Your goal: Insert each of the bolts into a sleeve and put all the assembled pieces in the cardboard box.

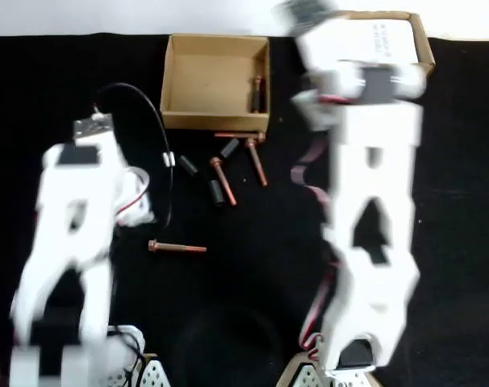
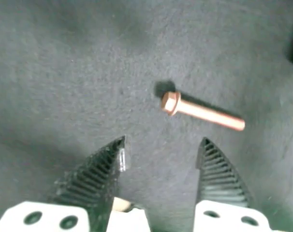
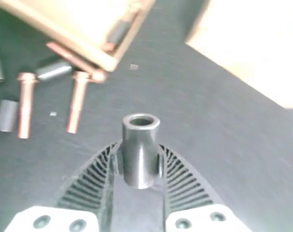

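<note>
My left gripper [image 2: 161, 153] is open just above the black mat, with a copper bolt [image 2: 202, 112] lying a short way ahead of its fingertips. That bolt [image 1: 177, 247] lies alone beside the left arm [image 1: 71, 218]. My right gripper [image 3: 138, 162] is shut on a dark sleeve [image 3: 139, 147], held upright with its bore showing. Three bolts [image 3: 24, 108] [image 3: 78, 104] and loose sleeves [image 3: 5, 115] lie beyond it, in front of the cardboard box [image 3: 95, 46]. The box [image 1: 180, 81] holds one assembled piece [image 1: 258, 93].
Bolts [image 1: 223, 181] [image 1: 256, 160] and sleeves [image 1: 188, 166] [image 1: 229, 148] are scattered just in front of the box. A second cardboard box [image 1: 418, 40] stands at the back right behind the right arm [image 1: 374, 201]. A black cable [image 1: 160, 137] loops by the left arm.
</note>
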